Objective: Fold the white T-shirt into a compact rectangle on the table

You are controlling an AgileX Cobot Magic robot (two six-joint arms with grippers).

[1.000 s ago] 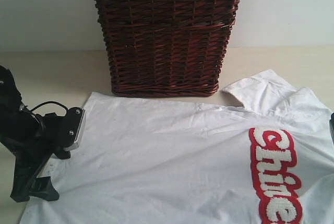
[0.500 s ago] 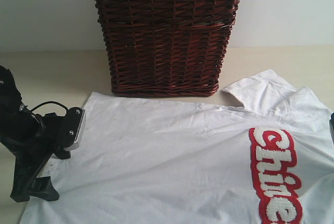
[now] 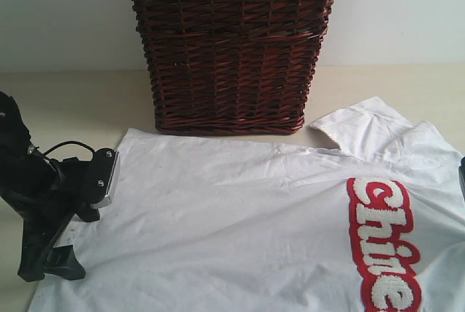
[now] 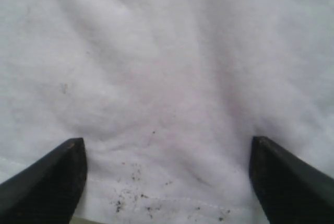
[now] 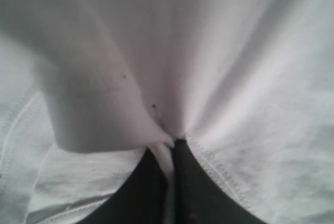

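Pale table (image 3: 73,101), white T-shirt (image 3: 232,232): left hand (image 4: 167,141) agape (barely shifted from before), right hand (image 5: 171,148) tight on its cloth.

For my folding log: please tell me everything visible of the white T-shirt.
The white T-shirt, thin soft cloth, lies spread almost flat on the beige table before the wicker basket, lightly wrinkled. A red band with fuzzy white letters crosses it; one short sleeve lies near the basket. Dark specks dot its hem, where the left gripper stands open; the right gripper is shut on a pinch of cloth.
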